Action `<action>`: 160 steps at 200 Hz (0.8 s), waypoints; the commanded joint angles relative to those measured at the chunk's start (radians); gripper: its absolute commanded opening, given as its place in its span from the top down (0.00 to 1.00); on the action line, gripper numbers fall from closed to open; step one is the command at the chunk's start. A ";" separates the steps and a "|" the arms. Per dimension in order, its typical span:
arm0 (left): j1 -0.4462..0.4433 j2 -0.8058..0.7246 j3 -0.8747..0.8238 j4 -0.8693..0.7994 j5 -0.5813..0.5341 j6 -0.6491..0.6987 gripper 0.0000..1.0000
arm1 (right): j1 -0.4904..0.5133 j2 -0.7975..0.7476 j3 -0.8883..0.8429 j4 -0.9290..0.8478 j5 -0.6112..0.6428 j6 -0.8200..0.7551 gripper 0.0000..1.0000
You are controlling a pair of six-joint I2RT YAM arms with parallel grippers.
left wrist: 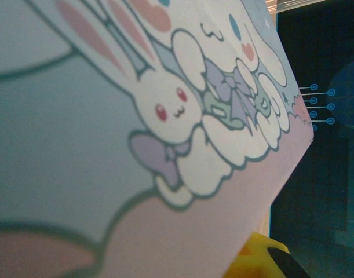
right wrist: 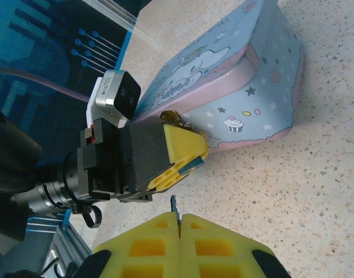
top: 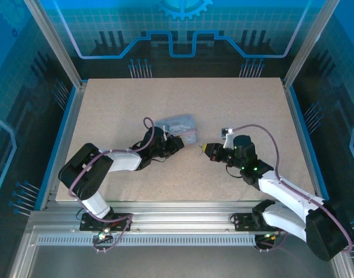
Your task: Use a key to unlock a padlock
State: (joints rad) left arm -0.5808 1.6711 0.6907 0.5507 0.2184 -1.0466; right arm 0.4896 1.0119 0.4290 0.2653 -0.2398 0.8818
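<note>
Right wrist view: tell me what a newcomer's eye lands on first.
The pale blue cartoon tin with its pink band, sitting on the speckled table at upper right, grabs attention first. Next comes the yellow-tipped left hand, pressed up against the tin's near corner at centre. At the bottom edge, the right hand pinches a thin silvery key that points toward them.

Overhead; wrist close-ups, all on tin [top: 178,125]
</note>
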 commanded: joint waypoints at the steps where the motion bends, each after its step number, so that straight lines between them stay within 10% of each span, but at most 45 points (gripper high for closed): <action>1: -0.007 0.009 -0.010 0.052 0.026 -0.009 1.00 | 0.002 0.006 -0.054 0.196 0.028 0.137 1.00; 160: -0.006 0.043 -0.008 0.105 0.036 -0.046 1.00 | 0.104 0.292 -0.100 0.510 0.132 0.258 1.00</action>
State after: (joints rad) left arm -0.5808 1.7042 0.6899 0.6079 0.2306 -1.0756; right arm 0.5819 1.2888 0.2989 0.7124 -0.1303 1.1225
